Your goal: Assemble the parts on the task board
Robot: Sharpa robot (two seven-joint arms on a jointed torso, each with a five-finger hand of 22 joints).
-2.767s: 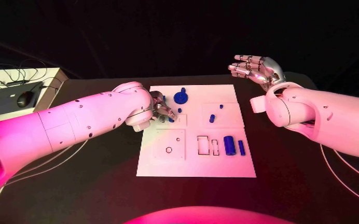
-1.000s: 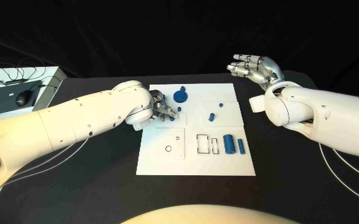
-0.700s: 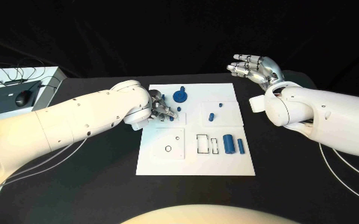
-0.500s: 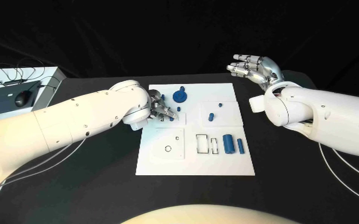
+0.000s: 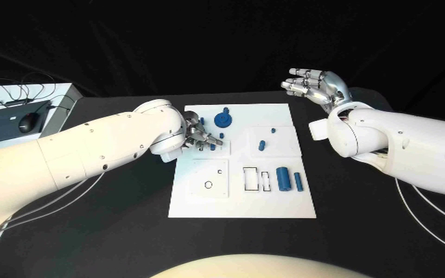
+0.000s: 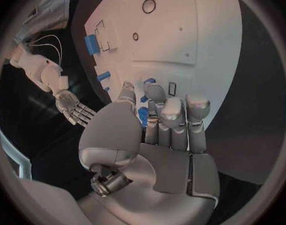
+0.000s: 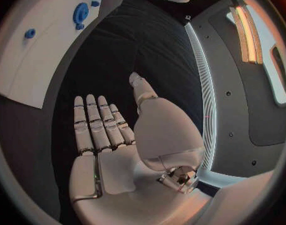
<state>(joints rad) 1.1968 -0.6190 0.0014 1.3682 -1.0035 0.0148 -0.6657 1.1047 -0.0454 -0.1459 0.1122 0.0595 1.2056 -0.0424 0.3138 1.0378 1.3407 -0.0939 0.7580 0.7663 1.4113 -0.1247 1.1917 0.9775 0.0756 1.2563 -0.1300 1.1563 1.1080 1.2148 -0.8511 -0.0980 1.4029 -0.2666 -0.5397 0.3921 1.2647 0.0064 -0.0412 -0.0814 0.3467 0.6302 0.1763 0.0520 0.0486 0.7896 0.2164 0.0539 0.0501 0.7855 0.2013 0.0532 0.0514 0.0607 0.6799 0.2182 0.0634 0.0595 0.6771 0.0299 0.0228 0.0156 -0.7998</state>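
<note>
Left hand (image 5: 199,138) is hovering low over the white task board (image 5: 243,208) near its left edge, fingers drawn together over a small blue peg (image 6: 147,82); whether it is pinching anything, cannot tell. Likely seating step; next the hand likely leaves this peg. Right hand (image 5: 315,87) is hanging spread, holding nothing. Toothed blue gear (image 5: 224,121), smooth blue cylinder (image 5: 283,179).

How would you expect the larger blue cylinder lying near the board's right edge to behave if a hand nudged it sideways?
The larger blue cylinder lies on its side on the flat task board, so it would probably roll, perhaps into the thinner blue pin beside it. It looks rigid and small, likely light.
</note>
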